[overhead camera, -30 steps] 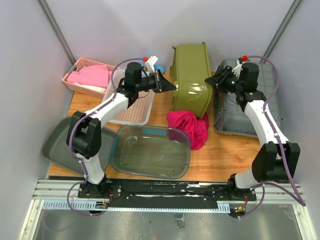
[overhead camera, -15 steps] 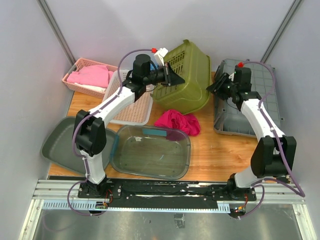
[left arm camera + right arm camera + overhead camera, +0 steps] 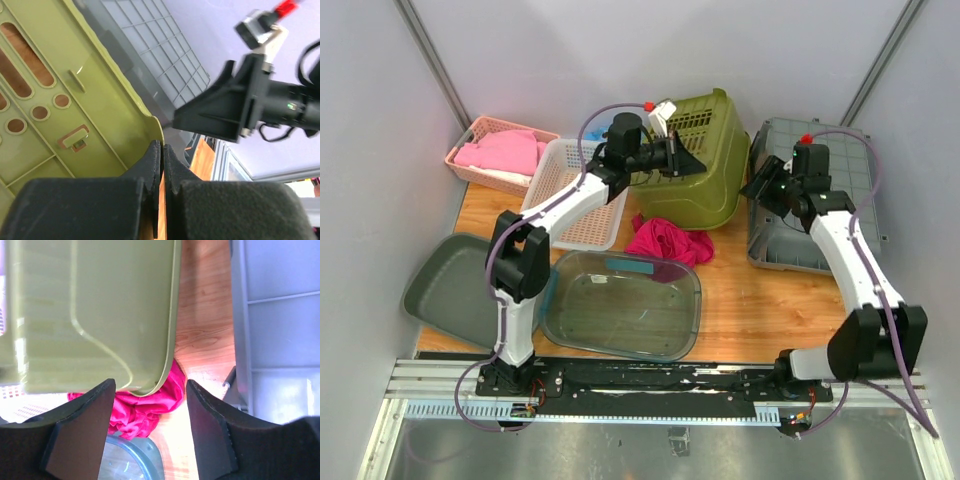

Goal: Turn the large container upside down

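Observation:
The large container, an olive green laundry basket (image 3: 712, 170), stands tipped at the back centre of the table with its slotted base facing up and left. My left gripper (image 3: 686, 160) is shut on its rim; in the left wrist view the fingers (image 3: 162, 150) pinch the thin green edge (image 3: 60, 90). My right gripper (image 3: 757, 186) is open just right of the basket, not touching it. In the right wrist view the basket's smooth side (image 3: 90, 305) lies ahead of the open fingers (image 3: 150, 390).
A magenta cloth (image 3: 670, 240) lies on the table under the basket's front edge. A clear tub (image 3: 620, 305) is in front, a grey crate (image 3: 825, 205) on the right, a white basket (image 3: 575, 195) and a pink basket (image 3: 500, 152) on the left, and a grey lid (image 3: 445, 290) at front left.
The left gripper has swung right and back, rolling the green basket over so that its base faces up. The magenta cloth has slid left. The right gripper has stayed beside the basket.

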`<state>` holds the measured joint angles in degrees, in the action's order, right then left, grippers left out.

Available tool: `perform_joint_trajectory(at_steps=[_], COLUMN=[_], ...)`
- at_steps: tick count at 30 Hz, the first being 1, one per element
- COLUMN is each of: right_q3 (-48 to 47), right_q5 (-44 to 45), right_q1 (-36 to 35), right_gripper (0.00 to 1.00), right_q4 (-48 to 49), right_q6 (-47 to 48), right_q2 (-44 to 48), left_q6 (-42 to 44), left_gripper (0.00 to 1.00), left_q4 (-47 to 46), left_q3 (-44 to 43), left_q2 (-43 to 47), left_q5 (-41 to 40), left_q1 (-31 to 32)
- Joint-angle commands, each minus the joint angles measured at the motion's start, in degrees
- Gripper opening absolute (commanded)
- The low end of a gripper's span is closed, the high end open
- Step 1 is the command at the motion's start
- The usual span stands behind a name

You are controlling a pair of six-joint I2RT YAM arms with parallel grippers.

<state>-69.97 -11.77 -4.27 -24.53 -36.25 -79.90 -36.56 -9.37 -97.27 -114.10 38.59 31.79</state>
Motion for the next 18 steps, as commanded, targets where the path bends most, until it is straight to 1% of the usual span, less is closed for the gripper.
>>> perform_joint_trajectory(at_steps=[1, 2, 3, 4, 5, 6, 7, 8, 9, 11, 15, 18], right_q3=[-1.67, -1.71, -1.87, -1.91, -1.96, -1.85, -1.71, -1.47, -1.15, -0.40, 1.89, 4.67], right_q5=[6.35, 7.09, 7.70, 8.32, 8.92, 9.15, 9.18, 9.10, 8.92, 7.75, 5.38, 5.84], right_q1=[-0.79, -0.80, -0.82, -0.81, -0.82, -0.80, -0.82, -0.82, -0.78, -0.77, -0.78, -0.82], right_gripper=[0.62, 0.62, 0.62, 0.63, 0.64, 0.64, 0.64, 0.64, 0.64, 0.64, 0.63, 0.63], right_q4=[-3.63, -3.84, -4.12, -4.34, -4.44, -4.65, -4.80, -4.94, -5.06, -5.09, -5.64, -6.50], right_q6=[2.82, 3.27, 3.74, 4.27, 4.86, 5.59, 6.31, 6.91, 7.61, 9.09, 12.70, 13.56], right_q2=[7.50, 9.00, 10.45, 11.74, 12.95, 14.06, 15.19, 16.10, 16.96, 18.28, 20.56, 22.31], left_q6=[-2.28, -2.40, -2.42, -2.27, -1.78, -1.01, -0.08, 1.31, 3.20, 7.62, 14.15, 18.19], left_gripper=[0.10, 0.25, 0.44, 0.59, 0.72, 0.82, 0.90, 0.95, 0.97, 0.98, 0.99, 0.99], left_q4=[-2.39, -1.21, 0.22, 1.53, 2.85, 4.31, 5.82, 7.85, 10.11, 15.04, 26.07, 34.70], left_q3=[-7.06, -8.95, -10.82, -12.29, -13.40, -14.06, -14.63, -15.00, -15.20, -14.83, -11.45, -7.70], left_q2=[-3.78, -4.82, -5.65, -6.06, -6.01, -5.50, -4.63, -3.54, -2.07, 1.28, 9.15, 12.75], left_q5=[-0.25, -0.41, -0.76, -1.18, -1.86, -2.90, -4.65, -6.36, -8.29, -13.10, -27.68, -39.66], left_q1=[2.58, 2.98, 3.35, 3.63, 3.85, 3.96, 3.98, 3.98, 3.98, 3.98, 3.90, 3.87])
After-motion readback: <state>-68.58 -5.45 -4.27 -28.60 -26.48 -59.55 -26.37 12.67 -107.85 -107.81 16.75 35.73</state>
